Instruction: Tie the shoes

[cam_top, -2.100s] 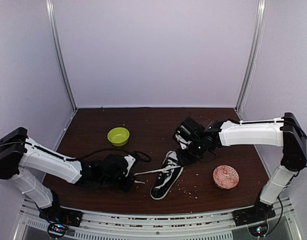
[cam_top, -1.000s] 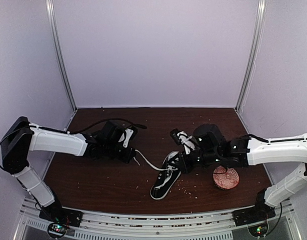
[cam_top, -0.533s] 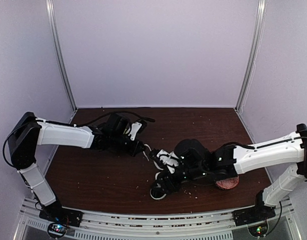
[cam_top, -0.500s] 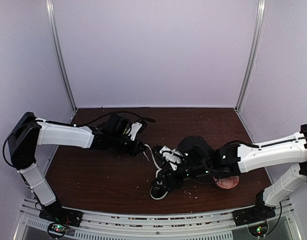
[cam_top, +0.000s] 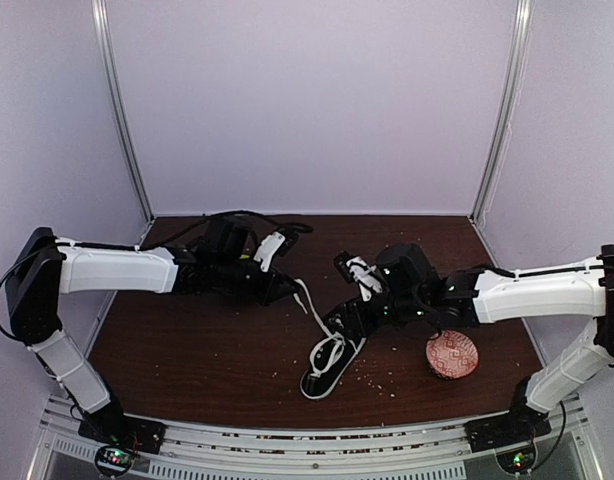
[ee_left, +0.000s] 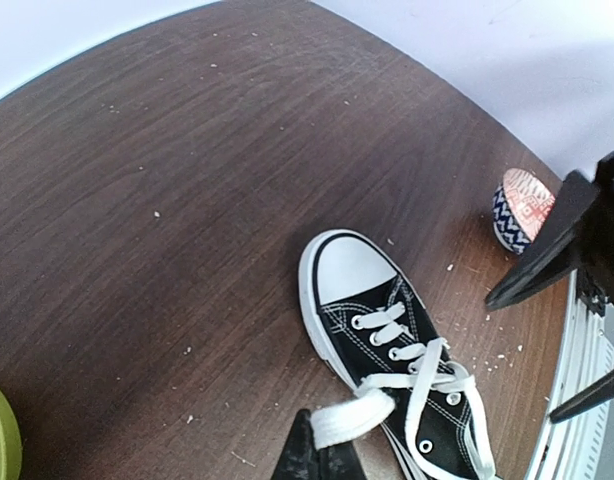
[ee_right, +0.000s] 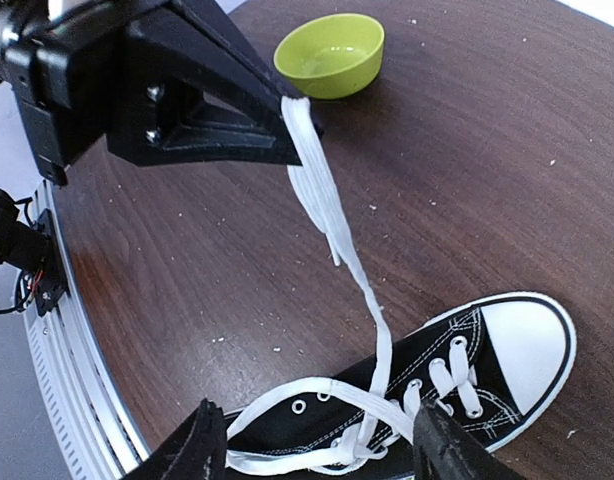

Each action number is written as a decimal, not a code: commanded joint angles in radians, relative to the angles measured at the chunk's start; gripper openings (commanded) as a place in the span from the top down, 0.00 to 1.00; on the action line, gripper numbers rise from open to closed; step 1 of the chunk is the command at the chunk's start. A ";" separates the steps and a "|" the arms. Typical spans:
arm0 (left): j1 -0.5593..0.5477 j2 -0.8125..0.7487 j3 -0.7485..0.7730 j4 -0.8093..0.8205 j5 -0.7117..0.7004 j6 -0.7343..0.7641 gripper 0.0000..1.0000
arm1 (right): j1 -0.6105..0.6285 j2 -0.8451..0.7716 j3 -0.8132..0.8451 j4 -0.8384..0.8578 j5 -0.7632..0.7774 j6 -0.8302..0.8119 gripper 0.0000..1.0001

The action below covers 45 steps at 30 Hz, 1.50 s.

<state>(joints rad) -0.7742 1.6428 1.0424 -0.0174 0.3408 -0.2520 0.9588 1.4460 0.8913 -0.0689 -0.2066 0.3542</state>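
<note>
The black sneaker (cam_top: 332, 362) with white toe cap lies on the brown table (cam_top: 207, 370), also seen in the left wrist view (ee_left: 382, 330) and the right wrist view (ee_right: 467, 365). One long white lace (cam_top: 309, 305) rises taut from its eyelets to my left gripper (cam_top: 287, 290), which is shut on the lace (ee_left: 352, 420) near its end. In the right wrist view the same lace (ee_right: 327, 210) runs up to the left gripper's tip. My right gripper (ee_right: 317, 455) is open, its fingers (ee_right: 192, 450) straddling the lace loop over the shoe's ankle end, holding nothing.
A green bowl (ee_right: 330, 55) sits behind the left gripper. A patterned bowl (cam_top: 452, 352) stands right of the shoe, under the right arm. Crumbs dot the table around the shoe. The table's front rail (cam_top: 307, 440) runs along the near edge.
The left gripper has carried the lace toward the table's back and up, drawing it taut. The right gripper opened, dipped toward the shoe's ankle end, then drew back toward its toe end.
</note>
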 commanded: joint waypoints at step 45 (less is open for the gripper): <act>-0.181 0.202 -0.035 0.106 -0.015 -0.169 0.53 | -0.069 0.022 -0.027 0.135 0.129 0.101 1.00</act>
<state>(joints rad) -0.9611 1.8252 0.9703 0.0734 0.3546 -0.4030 0.8963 1.4944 0.8833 0.0303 -0.0956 0.4355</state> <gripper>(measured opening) 0.493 0.010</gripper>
